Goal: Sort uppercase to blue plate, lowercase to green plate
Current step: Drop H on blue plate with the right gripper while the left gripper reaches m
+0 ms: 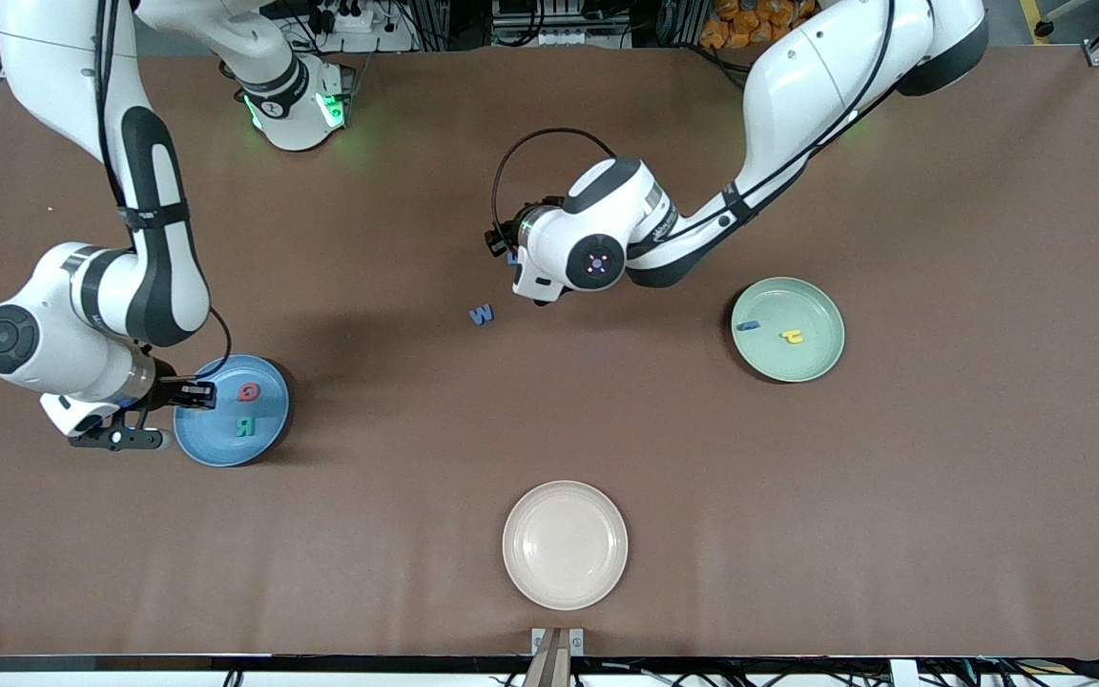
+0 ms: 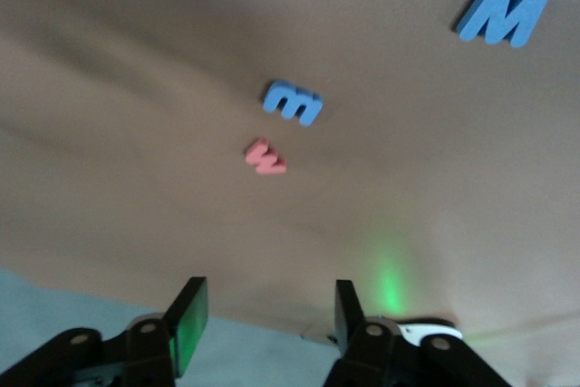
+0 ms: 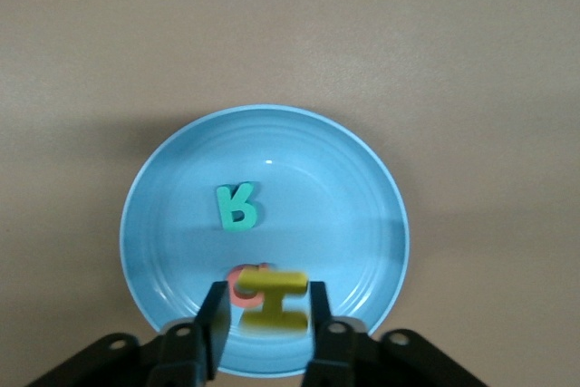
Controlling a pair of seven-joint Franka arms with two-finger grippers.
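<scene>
Uppercase letters are split: red Q (image 1: 248,392) and teal R (image 1: 243,426) lie in the blue plate (image 1: 268,441) at the right arm's end of a brown table (image 1: 941,496), and blue W (image 1: 482,314) sits mid-table. The right gripper (image 3: 264,313), over that plate, is releasing yellow H (image 3: 275,301); only its wrist view shows this. The left gripper (image 2: 270,322) hangs partly open and empty over the small blue m (image 2: 293,101) and red w (image 2: 265,157). The green plate (image 1: 821,358) holds two lowercase letters.
</scene>
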